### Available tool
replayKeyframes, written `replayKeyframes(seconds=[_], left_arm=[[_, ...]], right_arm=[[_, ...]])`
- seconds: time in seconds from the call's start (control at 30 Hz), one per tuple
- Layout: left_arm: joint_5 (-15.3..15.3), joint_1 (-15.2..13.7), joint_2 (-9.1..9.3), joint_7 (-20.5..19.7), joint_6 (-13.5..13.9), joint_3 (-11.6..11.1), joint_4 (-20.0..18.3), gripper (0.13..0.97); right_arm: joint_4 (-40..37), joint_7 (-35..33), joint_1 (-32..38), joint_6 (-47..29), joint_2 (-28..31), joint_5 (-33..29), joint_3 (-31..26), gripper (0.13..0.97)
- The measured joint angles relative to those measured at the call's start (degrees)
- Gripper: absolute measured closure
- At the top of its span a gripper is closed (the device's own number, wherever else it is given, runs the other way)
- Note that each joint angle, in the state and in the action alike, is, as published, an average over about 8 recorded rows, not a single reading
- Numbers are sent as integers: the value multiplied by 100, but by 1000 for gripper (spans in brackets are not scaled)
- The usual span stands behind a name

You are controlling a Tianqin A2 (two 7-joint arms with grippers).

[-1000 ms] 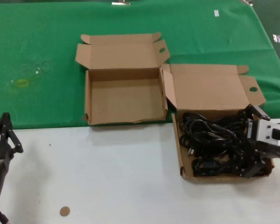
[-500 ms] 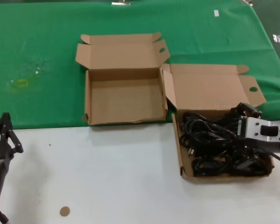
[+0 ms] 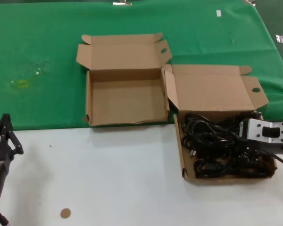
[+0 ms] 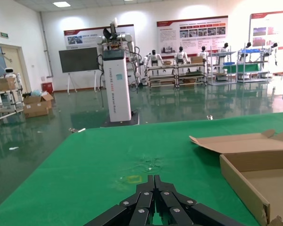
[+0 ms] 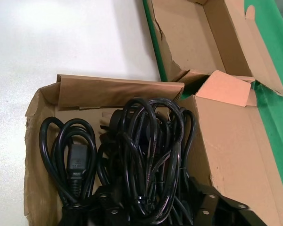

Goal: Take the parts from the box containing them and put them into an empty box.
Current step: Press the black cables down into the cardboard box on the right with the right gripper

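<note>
The box containing the parts point(image 3: 181, 157) stands at the right, lid open, full of tangled black power cords point(image 3: 210, 141). My right gripper point(image 3: 249, 151) is down in the right part of that pile. In the right wrist view its fingers stand apart, open, with a bundle of cords point(image 5: 146, 141) between them point(image 5: 151, 209); the fingertips are hidden among the cords. The empty box point(image 3: 127, 101) stands open to its left on the green cloth and also shows in the right wrist view point(image 5: 198, 33). My left gripper point(image 3: 4, 136) is shut and parked at the near left point(image 4: 154, 179).
Green cloth point(image 3: 47, 56) covers the far half of the table, white surface point(image 3: 108, 179) the near half. A small brown disc point(image 3: 65, 213) lies near the front edge. A yellowish mark point(image 3: 21, 84) is on the cloth at the left.
My right gripper has moved down and slightly left into the cord pile, and its fingers are now sunk among the cords. The left arm has not moved.
</note>
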Motion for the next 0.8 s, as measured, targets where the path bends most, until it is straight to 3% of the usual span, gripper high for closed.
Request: replayKeyframes(seconds=[0.3,0.6,0.8], left_arm=[[1,0,0,1,0,0,0,945],[0,0,0,2,0,0,0,945],[0,0,0,2,0,0,0,945]], right_arm=[[27,-98,-114,-162,-106,-78,225,639],[99,-138,-223,-274,-181,-144,374,813],[174,-152,-257,-362,-195,-146,458,855]])
